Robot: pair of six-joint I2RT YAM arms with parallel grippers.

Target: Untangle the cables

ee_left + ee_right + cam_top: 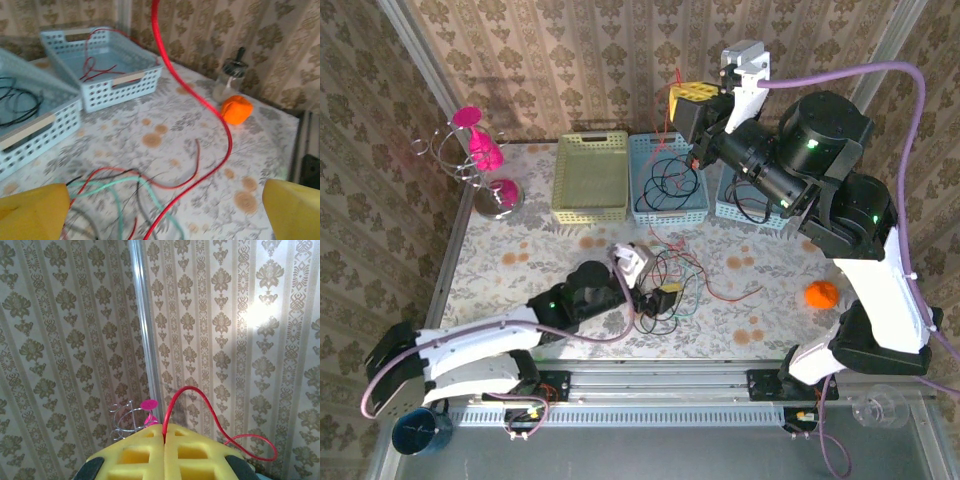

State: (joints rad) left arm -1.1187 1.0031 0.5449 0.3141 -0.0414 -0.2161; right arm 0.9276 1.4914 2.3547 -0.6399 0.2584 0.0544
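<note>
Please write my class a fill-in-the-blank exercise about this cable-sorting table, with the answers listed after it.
1. The cable pinched in the shut right gripper is ___.
2. The left gripper faces the tangle with its jaws ___.
3. The cables coiled in the middle basket are ___.
4. The orange ball lies on the ___.
Missing words: red; open; black; table.

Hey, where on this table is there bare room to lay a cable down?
Roomiest is the table's left part, bordered by the pink stand, the green basket and the left arm. A smaller bare patch lies between the right blue basket and the orange ball. The middle is crowded: the cables sprawl beside the left gripper.
</note>
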